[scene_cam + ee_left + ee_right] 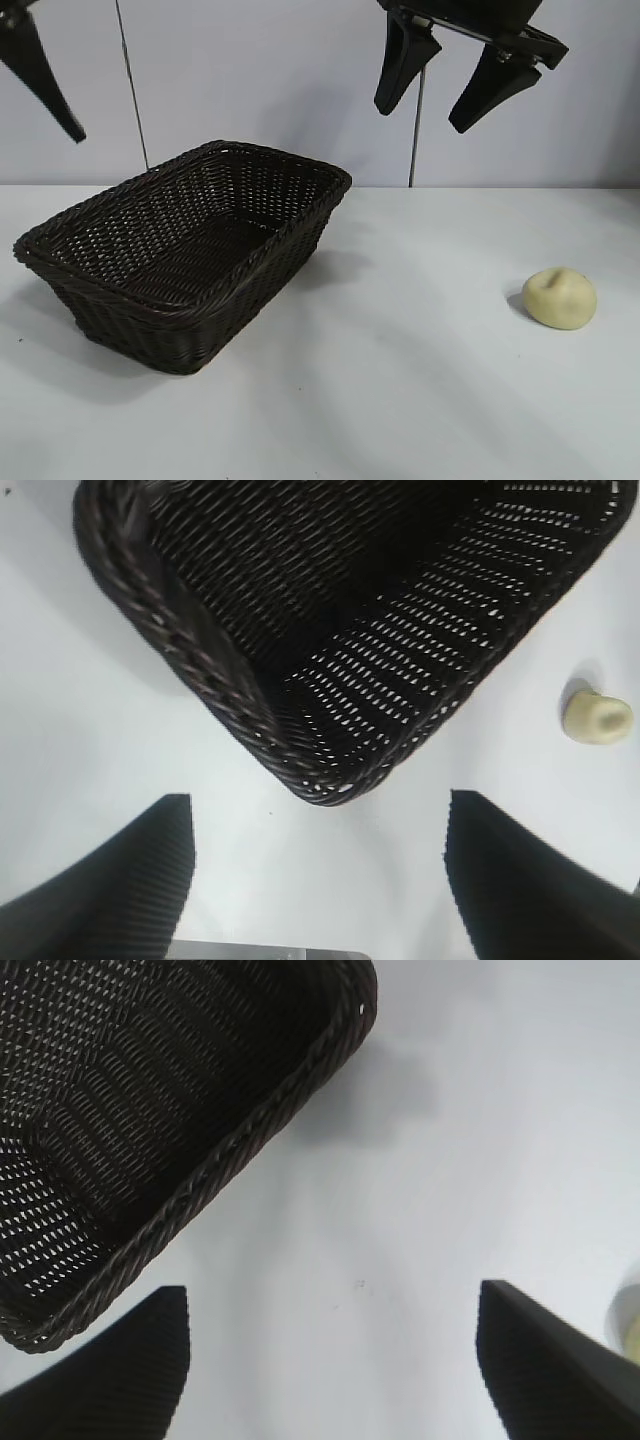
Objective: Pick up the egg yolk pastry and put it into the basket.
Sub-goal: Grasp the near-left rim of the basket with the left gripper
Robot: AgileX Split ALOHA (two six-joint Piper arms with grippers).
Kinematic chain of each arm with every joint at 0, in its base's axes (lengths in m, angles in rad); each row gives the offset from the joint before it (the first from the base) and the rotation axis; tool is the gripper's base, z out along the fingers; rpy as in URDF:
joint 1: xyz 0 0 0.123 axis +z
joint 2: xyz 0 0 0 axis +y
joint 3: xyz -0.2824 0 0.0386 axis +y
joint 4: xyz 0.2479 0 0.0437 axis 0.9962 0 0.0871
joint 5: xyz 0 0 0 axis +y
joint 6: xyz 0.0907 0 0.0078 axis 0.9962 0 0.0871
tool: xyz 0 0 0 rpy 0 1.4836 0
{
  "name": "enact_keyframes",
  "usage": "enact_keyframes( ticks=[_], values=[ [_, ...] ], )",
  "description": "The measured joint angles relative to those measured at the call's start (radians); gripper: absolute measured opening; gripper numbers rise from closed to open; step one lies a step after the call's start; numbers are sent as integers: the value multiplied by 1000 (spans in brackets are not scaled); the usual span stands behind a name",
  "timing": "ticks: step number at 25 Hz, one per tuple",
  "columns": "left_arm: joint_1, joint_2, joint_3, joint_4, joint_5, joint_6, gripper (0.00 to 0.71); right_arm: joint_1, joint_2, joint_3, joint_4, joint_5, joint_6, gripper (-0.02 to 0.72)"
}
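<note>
The egg yolk pastry [559, 297], a small pale yellow rounded lump, lies on the white table at the right. It also shows in the left wrist view [596, 716] and as a sliver at the edge of the right wrist view [628, 1322]. The dark woven basket [270, 245] stands at the left, empty; it also shows in the left wrist view [200, 670] and the right wrist view [260, 1130]. My right gripper [420, 118] hangs open high above the table's middle, left of the pastry. My left gripper [60, 125] is high at the far left, open in the left wrist view [318, 810].
The white table [400, 380] stretches between the basket and the pastry. A pale wall with two thin vertical lines [131, 90] stands behind the table.
</note>
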Motion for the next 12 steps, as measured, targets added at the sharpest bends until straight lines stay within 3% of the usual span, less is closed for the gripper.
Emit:
enact_keyframes(
  ticks=[12],
  values=[
    [0,0,36,-39,-125,-23,514,0,0,0,0,0,0,570]
  ],
)
